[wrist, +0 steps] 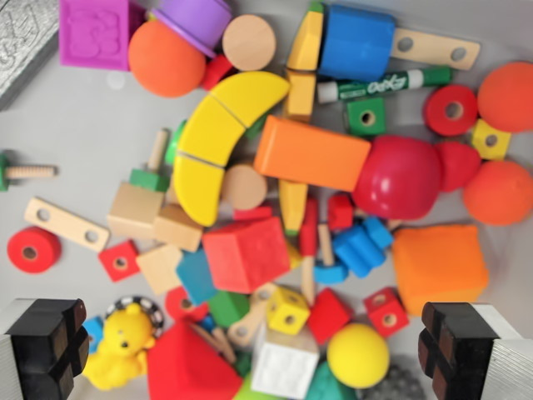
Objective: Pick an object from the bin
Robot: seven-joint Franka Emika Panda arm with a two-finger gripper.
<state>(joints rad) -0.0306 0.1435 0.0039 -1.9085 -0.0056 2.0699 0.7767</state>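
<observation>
Fingers [48, 343] spread wide, gripping nothing, over the bin [75, 125] of toys.
Between them: yellow ball [358, 355], white cube [285, 364], red pyramid [190, 364]; yellow bear [122, 345] beside the left one.

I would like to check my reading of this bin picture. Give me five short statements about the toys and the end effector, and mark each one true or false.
1. The yellow banana lies whole, in one piece. False: it shows cut lines and is made of segments.
2. The green marker lies next to the blue cylinder. True.
3. The end effector is shut on the red cube. False: its fingers stand wide apart at the lower corners and hold nothing.
4. The yellow ball lies near the lower edge of the wrist view. True.
5. The yellow bear sits at the wrist view's right. False: it is at the lower left, beside one finger.
</observation>
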